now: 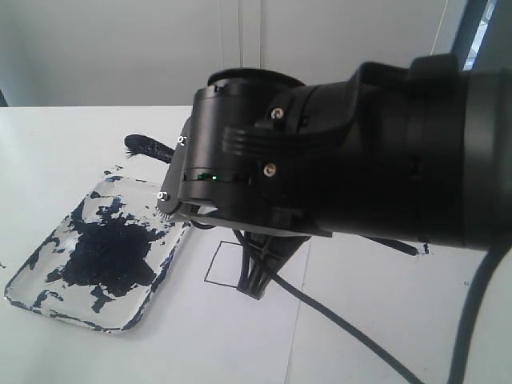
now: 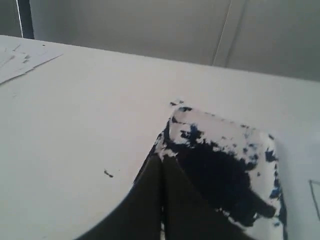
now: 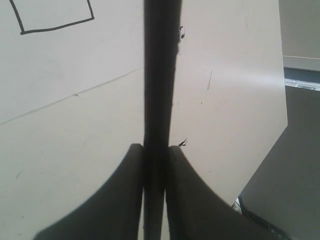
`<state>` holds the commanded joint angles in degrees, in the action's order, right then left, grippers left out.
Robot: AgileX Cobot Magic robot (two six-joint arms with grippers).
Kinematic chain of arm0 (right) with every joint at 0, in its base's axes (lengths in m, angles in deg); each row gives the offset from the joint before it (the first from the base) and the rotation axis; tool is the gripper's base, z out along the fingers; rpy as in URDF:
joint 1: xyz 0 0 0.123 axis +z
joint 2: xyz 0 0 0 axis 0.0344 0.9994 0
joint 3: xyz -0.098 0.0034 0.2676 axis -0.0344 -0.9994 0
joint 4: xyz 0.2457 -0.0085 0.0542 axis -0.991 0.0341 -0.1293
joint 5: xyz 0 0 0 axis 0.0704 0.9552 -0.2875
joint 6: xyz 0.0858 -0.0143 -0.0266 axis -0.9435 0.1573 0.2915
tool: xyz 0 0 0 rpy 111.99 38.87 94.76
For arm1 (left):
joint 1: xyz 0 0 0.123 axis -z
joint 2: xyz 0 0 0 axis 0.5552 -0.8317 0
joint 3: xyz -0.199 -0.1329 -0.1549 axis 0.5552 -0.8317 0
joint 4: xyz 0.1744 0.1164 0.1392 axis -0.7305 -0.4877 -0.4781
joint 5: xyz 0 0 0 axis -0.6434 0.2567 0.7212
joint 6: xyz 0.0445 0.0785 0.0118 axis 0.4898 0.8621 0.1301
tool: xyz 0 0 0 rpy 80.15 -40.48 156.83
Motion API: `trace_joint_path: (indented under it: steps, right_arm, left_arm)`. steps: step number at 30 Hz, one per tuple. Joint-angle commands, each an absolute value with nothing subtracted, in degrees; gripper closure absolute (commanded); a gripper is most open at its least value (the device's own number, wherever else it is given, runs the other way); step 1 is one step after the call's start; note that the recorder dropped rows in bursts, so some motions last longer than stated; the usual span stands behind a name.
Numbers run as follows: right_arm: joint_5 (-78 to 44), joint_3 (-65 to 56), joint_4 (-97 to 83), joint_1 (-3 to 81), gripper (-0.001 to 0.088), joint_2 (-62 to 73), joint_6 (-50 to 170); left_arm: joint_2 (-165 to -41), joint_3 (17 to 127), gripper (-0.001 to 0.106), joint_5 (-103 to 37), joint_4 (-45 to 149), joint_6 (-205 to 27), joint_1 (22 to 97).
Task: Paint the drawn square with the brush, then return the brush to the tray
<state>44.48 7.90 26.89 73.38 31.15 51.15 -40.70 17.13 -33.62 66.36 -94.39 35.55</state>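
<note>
**While the brush is held: painting station, items left to right**

Where the white surface (image 1: 48, 144) begins at the left, item one is the tray (image 1: 128, 320): clear plastic, blotched blue-black, lying flat.

Left gripper (image 2: 161, 159): fingers (image 2: 142, 205) pressed together, tips just short of a tray corner in the left wrist view.

Item two: a dark bristly tuft (image 1: 144, 147) past the tray's far end, at the edge of the arm. It is the brush tip.

Item three: a large black arm (image 1: 360, 160) filling the middle and right of the exterior view. Its lower end covers the right side of the drawn square (image 1: 221, 262). The square is outlined on white paper (image 1: 232, 336), just right of the tray, its interior blank where visible.

Item four: right gripper (image 3: 156, 150), fingers (image 3: 120, 200) clamped on the brush (image 3: 160, 75). The black shaft runs straight out from between them over the paper. It passes beside the square without touching its outline.
</note>
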Motion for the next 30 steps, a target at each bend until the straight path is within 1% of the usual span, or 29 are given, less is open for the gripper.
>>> trace_joint_path:
  steps: [8,12,18,24,28,30]
  right_arm:
    - [44.5,7.9,26.9,73.4,0.0868,31.2,51.2]
    - [44.5,7.9,26.9,73.4,0.0868,31.2,51.2]
    - [44.5,7.9,26.8,73.4,0.0868,31.2,53.0]
    - [44.5,8.0,27.0,73.3,0.0868,31.5,54.4]
    - [44.5,8.0,27.4,73.3,0.0868,31.9,54.4]
    - [44.5,8.0,27.4,73.3,0.0868,32.3,54.4]
  left_arm:
    - [-40.7,17.1,0.105,-32.8,70.4,-103.6,35.5]
    - [-40.7,17.1,0.105,-30.2,69.9,-101.7,35.5]
    - [-40.7,17.1,0.105,-30.3,70.4,-99.0,36.5]
    - [-41.0,17.1,0.105,-35.0,70.4,-98.8,40.6]
    - [-46.0,17.1,0.105,-39.4,69.5,-99.0,44.1]
    - [-48.9,17.1,0.105,-42.2,66.0,-99.9,45.9]
